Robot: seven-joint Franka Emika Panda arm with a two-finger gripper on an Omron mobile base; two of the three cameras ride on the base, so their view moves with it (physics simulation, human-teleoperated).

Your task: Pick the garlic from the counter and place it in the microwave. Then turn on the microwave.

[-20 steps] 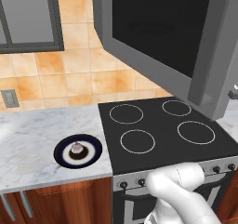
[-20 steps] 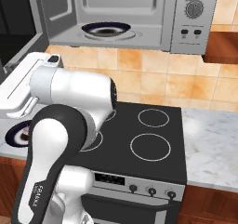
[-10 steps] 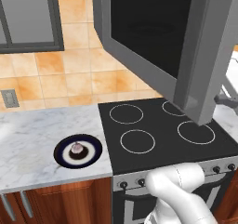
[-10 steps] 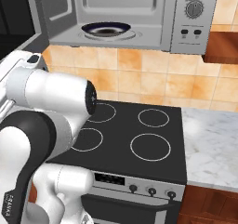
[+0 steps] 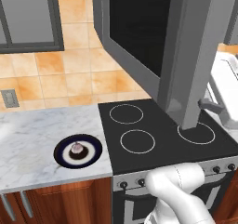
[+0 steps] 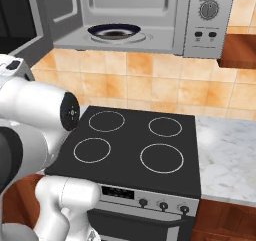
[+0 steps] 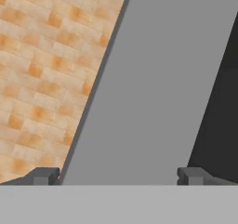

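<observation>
the microwave (image 6: 150, 20) hangs over the stove with its wide dark-glass door (image 5: 153, 37) swung out over the burners, so the cavity stands open to take something; inside, a dark blue dish (image 6: 116, 32) sits on the floor of the cavity, and the dial and two buttons on the right panel are free to reach later. below it the black four-ring stovetop (image 5: 162, 137) fills the middle, and the marble counter (image 5: 32, 139) runs off to its left. on that counter lies a dark-blue plate (image 5: 90, 149) with a white ring, and the garlic (image 5: 76, 148) rests in the middle of it, well apart from the arm, so the pick-up looks not yet begun. the gripper (image 7: 118, 175) points at the grey frame of the door, close in front of it, with tiled wall to one side; its two fingertips (image 7: 44, 175) stand spread wide with nothing between them, which suits an approach rather than a carry.
</observation>
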